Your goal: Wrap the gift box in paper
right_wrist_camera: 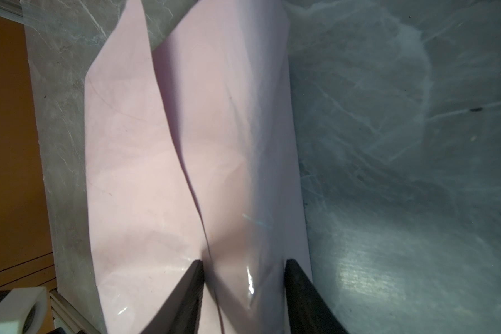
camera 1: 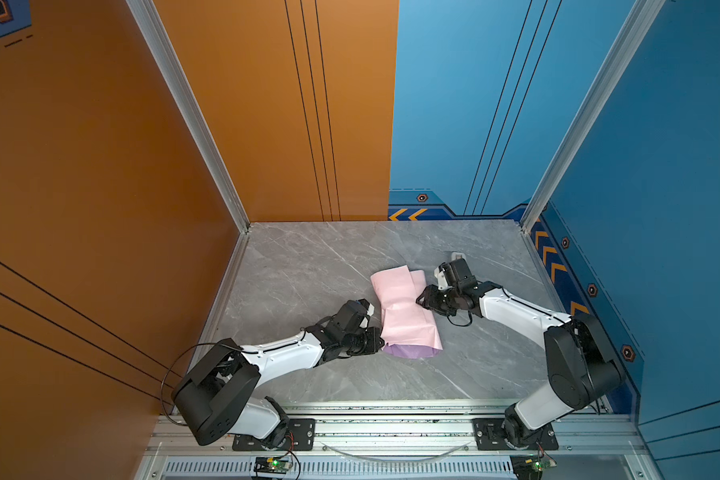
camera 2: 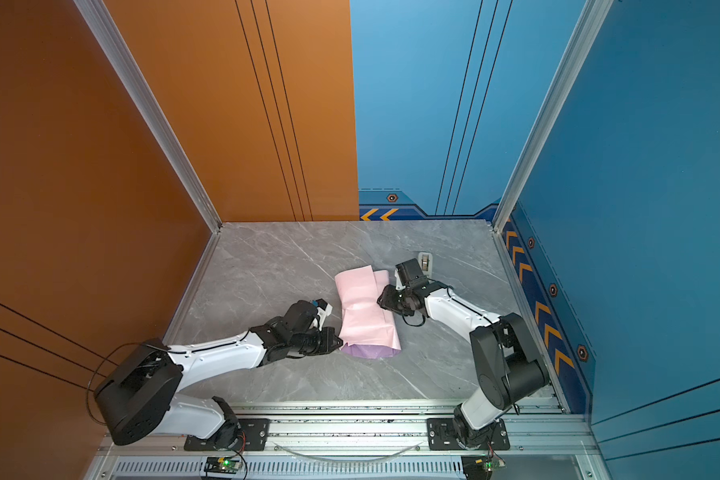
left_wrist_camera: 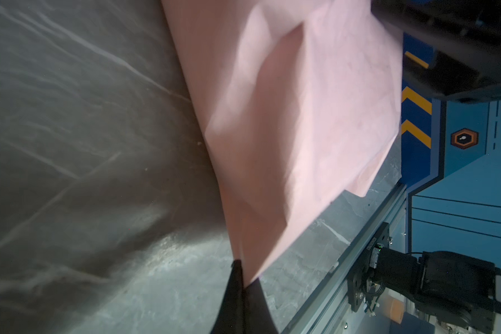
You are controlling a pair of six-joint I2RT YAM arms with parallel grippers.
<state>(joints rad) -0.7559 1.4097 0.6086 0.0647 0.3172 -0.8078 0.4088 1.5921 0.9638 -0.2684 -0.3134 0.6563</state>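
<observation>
The paper (camera 1: 404,316) (camera 2: 364,316) lies mid-table folded into a long bundle, pale pink outside, with its lilac face (camera 1: 410,352) showing at the near end. The gift box is hidden under it. My left gripper (camera 1: 382,338) (left_wrist_camera: 243,277) is at the bundle's near-left corner, shut on a corner of the paper (left_wrist_camera: 301,115). At the bundle's right side my right gripper (camera 1: 420,298) (right_wrist_camera: 243,266) is part shut, gripping the bundle. Its fingertips (right_wrist_camera: 195,269) rest on the paper (right_wrist_camera: 156,173), one at the overlap seam and one at the paper's edge, with a hump of paper between them.
A small beige tape dispenser (camera 1: 457,254) (camera 2: 425,261) stands just beyond the right wrist. Orange wall on the left, blue walls at the back and right. An aluminium rail (camera 1: 391,419) with both arm bases runs along the table's front edge.
</observation>
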